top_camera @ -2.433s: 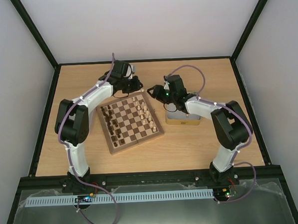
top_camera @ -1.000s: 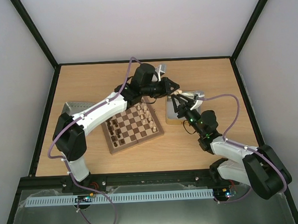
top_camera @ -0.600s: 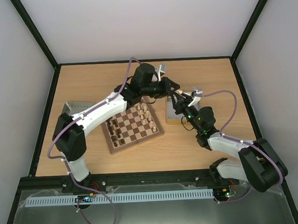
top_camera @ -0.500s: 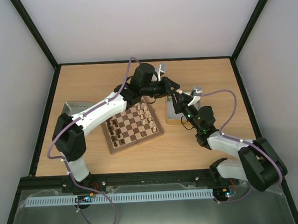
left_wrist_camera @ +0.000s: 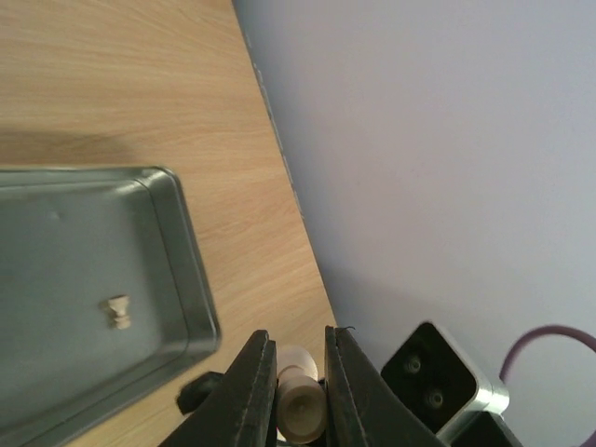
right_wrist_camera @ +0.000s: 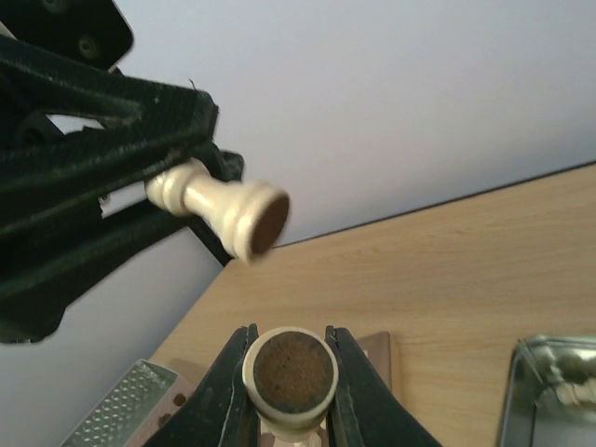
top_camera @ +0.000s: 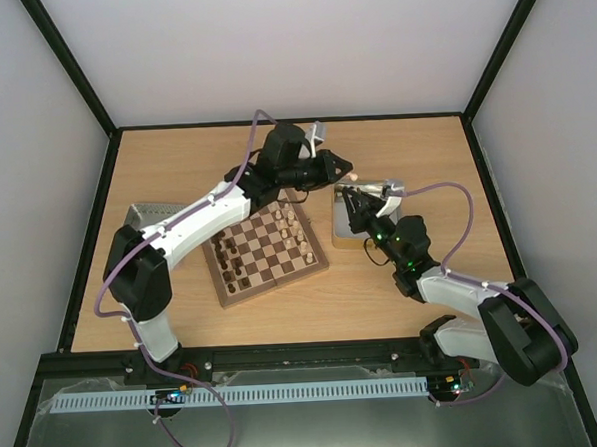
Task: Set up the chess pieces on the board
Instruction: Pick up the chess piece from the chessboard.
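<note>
- My left tool point(left_wrist_camera: 300, 358) pinches a cream piece point(left_wrist_camera: 300, 410), cropped at the lower edge.
- My right tool point(right_wrist_camera: 289, 337) clamps a second piece point(right_wrist_camera: 290, 371); only its base shows.

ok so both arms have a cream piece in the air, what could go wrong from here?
1. Collision: left gripper and right gripper sit close together beside the board; the right wrist view shows the left-held piece just above the right-held piece.
2. The left-held piece lies sideways in its jaws, so it may topple when set down.
3. Standing pieces crowd the board's edge rows; a descending gripper could knock neighbours.
</note>
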You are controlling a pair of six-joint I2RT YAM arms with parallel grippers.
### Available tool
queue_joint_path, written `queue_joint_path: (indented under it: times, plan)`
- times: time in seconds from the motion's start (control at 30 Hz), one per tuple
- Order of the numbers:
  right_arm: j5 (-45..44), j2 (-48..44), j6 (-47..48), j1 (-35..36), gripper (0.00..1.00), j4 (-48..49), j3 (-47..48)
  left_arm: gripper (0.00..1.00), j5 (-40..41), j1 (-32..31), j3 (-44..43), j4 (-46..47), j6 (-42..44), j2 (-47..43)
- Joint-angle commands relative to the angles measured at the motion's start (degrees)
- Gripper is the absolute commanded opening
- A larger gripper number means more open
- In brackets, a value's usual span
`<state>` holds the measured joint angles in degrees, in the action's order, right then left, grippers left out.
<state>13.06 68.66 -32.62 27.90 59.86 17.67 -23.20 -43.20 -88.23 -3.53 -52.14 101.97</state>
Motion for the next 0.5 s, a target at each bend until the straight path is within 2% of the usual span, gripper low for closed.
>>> queue_joint_path:
  times: [0.0, 0.1, 0.27, 0.37, 0.47]
  plan:
    - [-1.9, -1.7, -0.6, 0.3, 0.02, -4.3, -0.1, 0.1, 1.3, 2.7, -0.8, -1.4, 2.6, -2.1]
    - [-3.8, -2.4, -1.4, 0.3, 0.02, -11.2, 2.8, 0.1, 3.0, 4.5, -0.9, -4.0, 5.8, -2.4]
    - [-7.0, -2.7, -3.4, 0.3, 0.02, -26.5, 10.3, 0.11, 16.9, 7.1, -1.4, -14.7, 17.6, -0.5]
    - [-6.5, -2.9, -5.3, 0.3, 0.02, -30.3, 11.9, 0.11, 26.3, 8.0, -0.6, -18.2, 23.2, 2.8]
    - [-5.7, -3.4, -6.9, 0.3, 0.02, -31.3, 12.1, 0.11, 31.3, 8.9, -0.4, -19.0, 26.7, 6.1]
